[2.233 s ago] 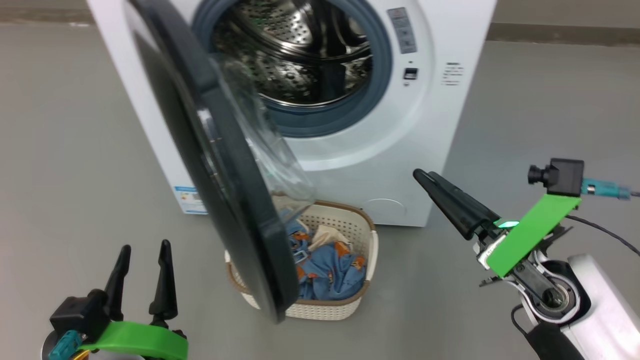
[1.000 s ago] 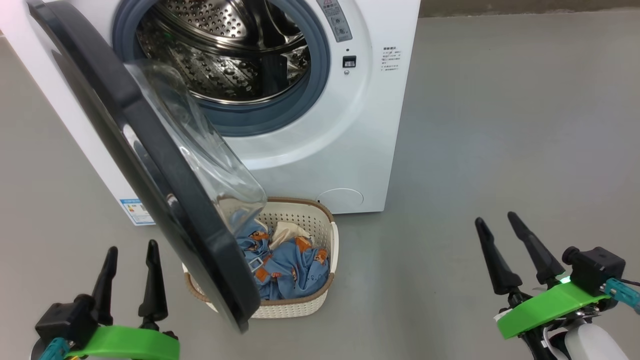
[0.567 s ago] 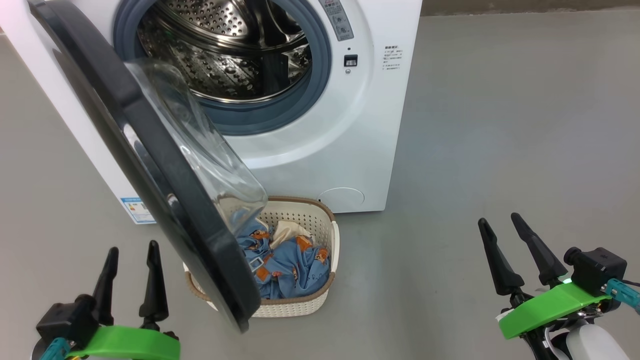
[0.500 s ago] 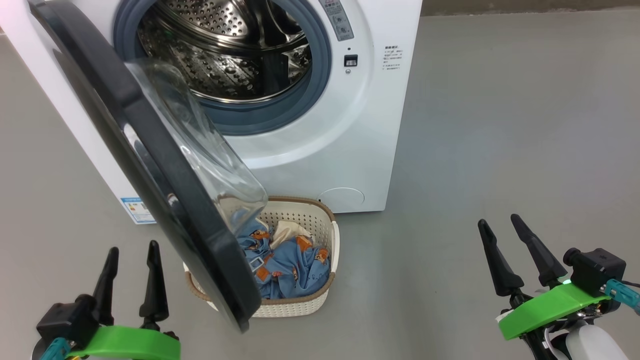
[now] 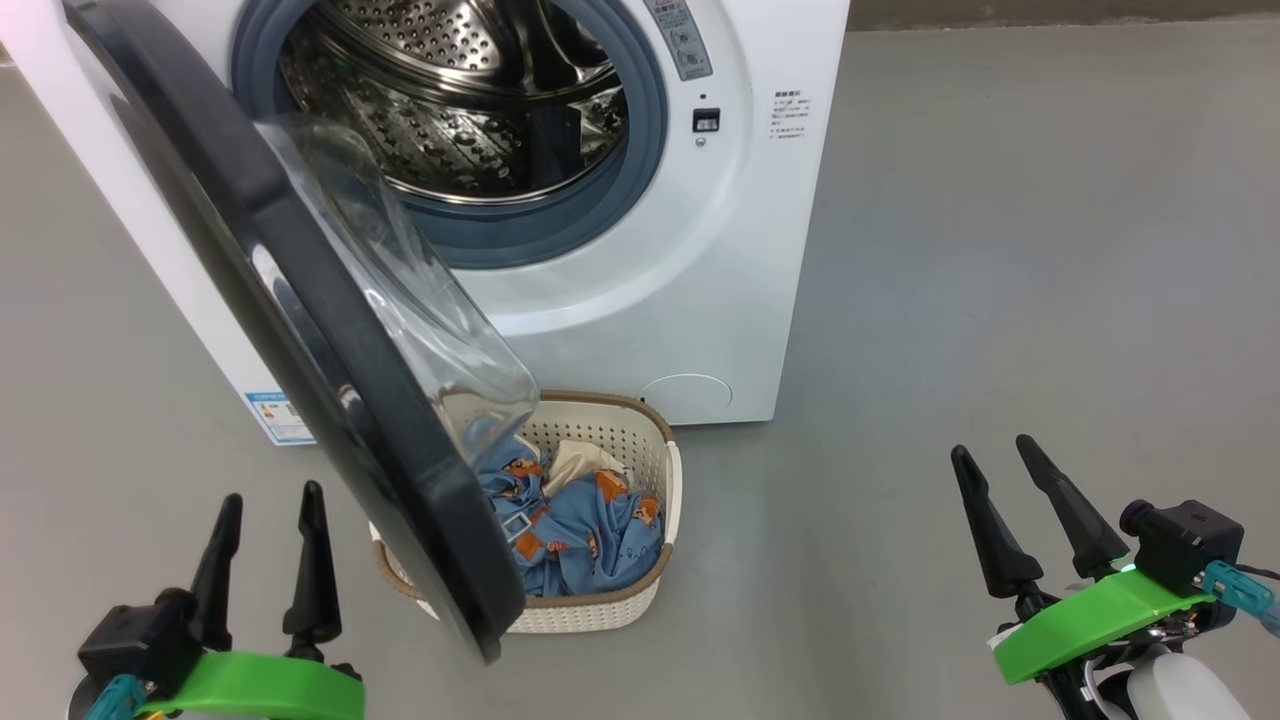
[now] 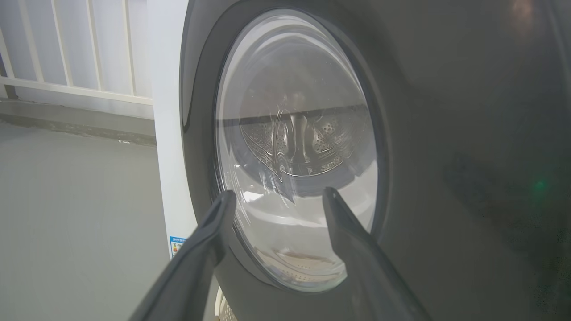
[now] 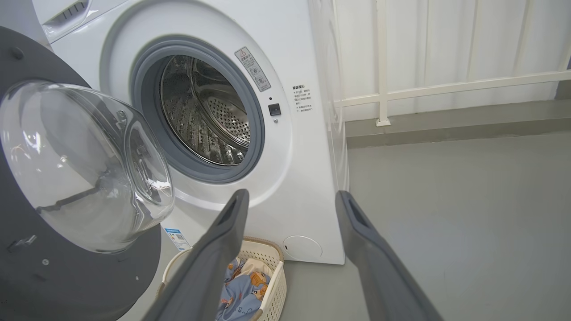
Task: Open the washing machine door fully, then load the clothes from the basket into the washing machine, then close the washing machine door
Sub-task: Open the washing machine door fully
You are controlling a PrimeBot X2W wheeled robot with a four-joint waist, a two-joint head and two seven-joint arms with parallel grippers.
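we see a grey floor all around, and on it the washing machine, a big white box whose round mouth stands uncovered, with a grey rubber ring around a shiny steel drum that looks empty from here. the washing machine door is swung out on the machine's left side, part way open, its black rim slanting toward us and its clear glass bowl bulging back toward the drum. in our head view the door's lower edge hides the left part of the basket, which sits on the floor just in front of the machine, below the mouth. the clothes lie heaped inside the basket, blue cloth with orange bears and a cream piece tucked at the back. a small blue label is stuck low on the machine's left corner. our left gripper hangs near the door's outer face with its fingers spread apart, touching nothing. our right gripper is well off to the right over bare floor, fingers also apart and empty.
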